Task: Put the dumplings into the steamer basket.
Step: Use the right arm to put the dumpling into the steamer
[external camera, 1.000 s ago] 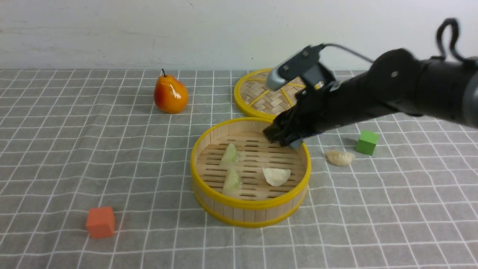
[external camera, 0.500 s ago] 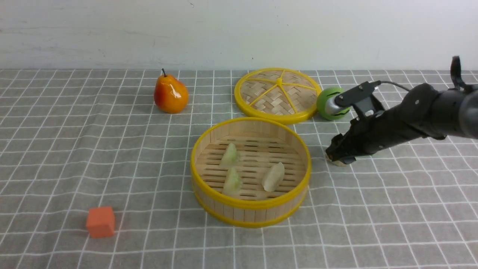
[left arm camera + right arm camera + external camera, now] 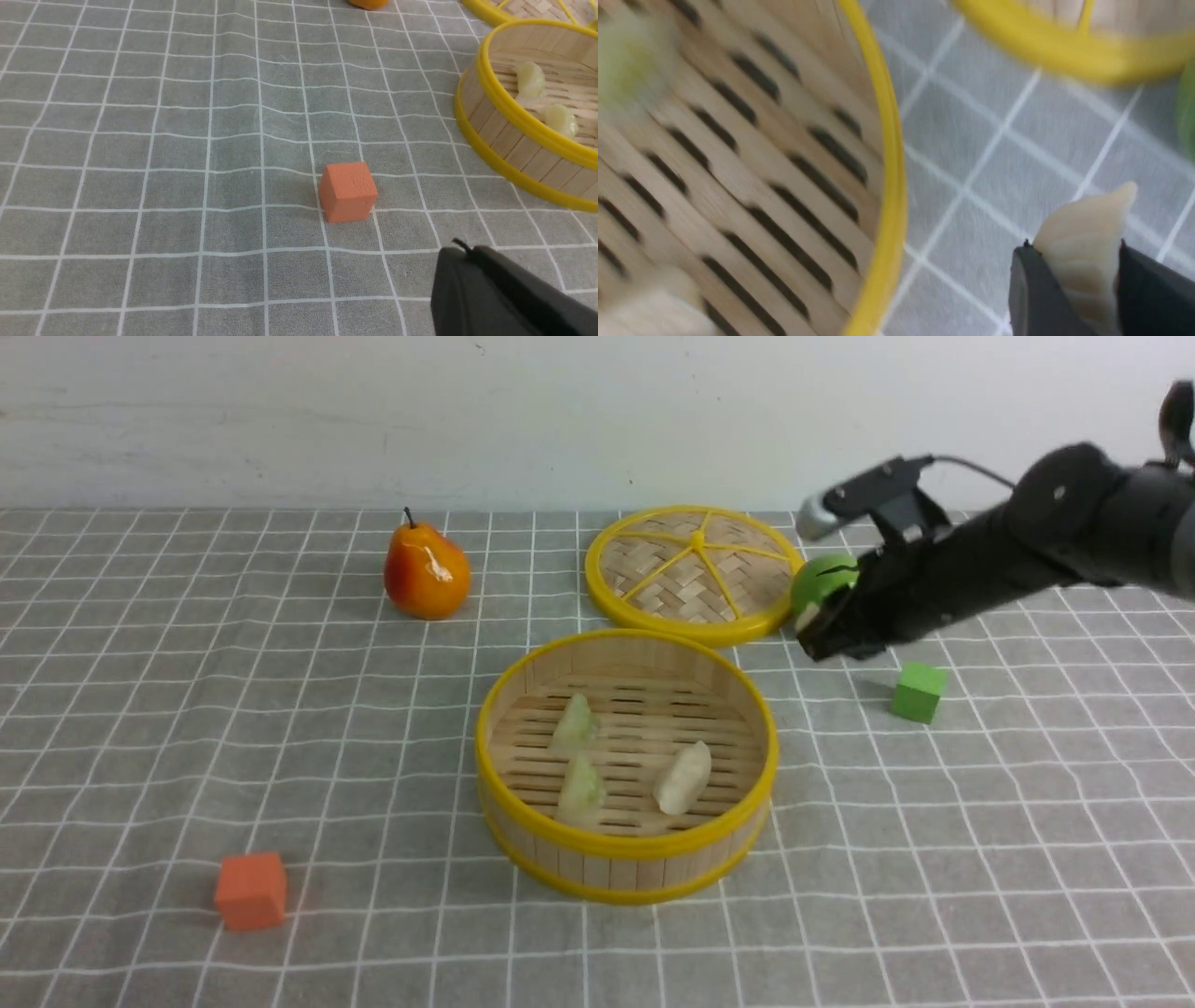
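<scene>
The steamer basket [image 3: 616, 870] stands mid-table. Inside lie two pale green dumplings [image 3: 575, 721] [image 3: 583, 786] and one cream dumpling [image 3: 682, 777]. My right gripper [image 3: 822, 635] hangs in the air to the right of the basket's far rim. In the right wrist view it [image 3: 1073, 247] is shut on the other cream dumpling [image 3: 1087, 224], beside the basket's yellow rim [image 3: 889, 186]. My left gripper [image 3: 460, 252] shows only in the left wrist view, with fingers together and empty, high over the cloth near the orange cube [image 3: 349, 191]. The basket's wall [image 3: 495, 135] shows there too.
The flat woven lid [image 3: 695, 574] lies behind the basket, with a green ball [image 3: 822, 581] at its right edge, just behind my right gripper. A green cube [image 3: 918, 692] sits right of the basket. A pear [image 3: 427, 571] is at the back left and the orange cube [image 3: 250, 890] at the front left.
My right gripper left the basket's far rim, dropped onto the cream dumpling on the cloth to the right, and has lifted it. The cream dumpling in the basket tipped onto its edge.
</scene>
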Controlling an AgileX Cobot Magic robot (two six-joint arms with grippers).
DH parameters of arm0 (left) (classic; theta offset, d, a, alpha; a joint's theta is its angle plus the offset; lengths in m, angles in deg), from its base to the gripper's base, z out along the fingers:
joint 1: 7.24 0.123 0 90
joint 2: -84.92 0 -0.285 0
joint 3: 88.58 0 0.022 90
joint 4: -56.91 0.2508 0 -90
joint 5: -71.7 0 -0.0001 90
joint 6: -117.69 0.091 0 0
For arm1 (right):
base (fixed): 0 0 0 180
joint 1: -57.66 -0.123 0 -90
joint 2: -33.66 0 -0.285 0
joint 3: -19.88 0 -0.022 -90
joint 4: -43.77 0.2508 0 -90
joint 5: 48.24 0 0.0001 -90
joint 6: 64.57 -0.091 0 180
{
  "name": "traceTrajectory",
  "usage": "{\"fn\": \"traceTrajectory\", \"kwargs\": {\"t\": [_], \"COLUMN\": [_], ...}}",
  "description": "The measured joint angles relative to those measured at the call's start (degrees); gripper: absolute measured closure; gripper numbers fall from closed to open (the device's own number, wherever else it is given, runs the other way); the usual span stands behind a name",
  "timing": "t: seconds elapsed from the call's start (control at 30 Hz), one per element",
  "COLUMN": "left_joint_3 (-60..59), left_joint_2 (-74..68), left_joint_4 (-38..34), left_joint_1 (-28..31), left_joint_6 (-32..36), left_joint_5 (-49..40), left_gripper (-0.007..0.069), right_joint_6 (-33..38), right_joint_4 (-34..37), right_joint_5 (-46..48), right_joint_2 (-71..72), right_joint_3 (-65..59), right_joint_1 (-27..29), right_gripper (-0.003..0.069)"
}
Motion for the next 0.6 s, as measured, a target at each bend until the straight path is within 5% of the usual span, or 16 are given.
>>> {"fn": "traceTrajectory", "kwargs": {"t": [0.37,0.6], "left_joint_3": [0.0,0.0], "left_joint_2": [0.0,0.0], "left_joint_4": [0.12,0.12], "left_joint_1": [0.0,0.0], "left_joint_6": [0.0,0.0], "left_joint_5": [0.42,0.42], "left_gripper": [0.0636,0.0631], "right_joint_6": [0.0,0.0], "right_joint_4": [7.46,10.28], "right_joint_5": [2.14,-2.45], "right_joint_2": [-7.06,-9.4], "right_joint_3": [4.11,4.11], "right_joint_1": [-10.46,-10.68], "right_gripper": [0.0459,0.0197]}}
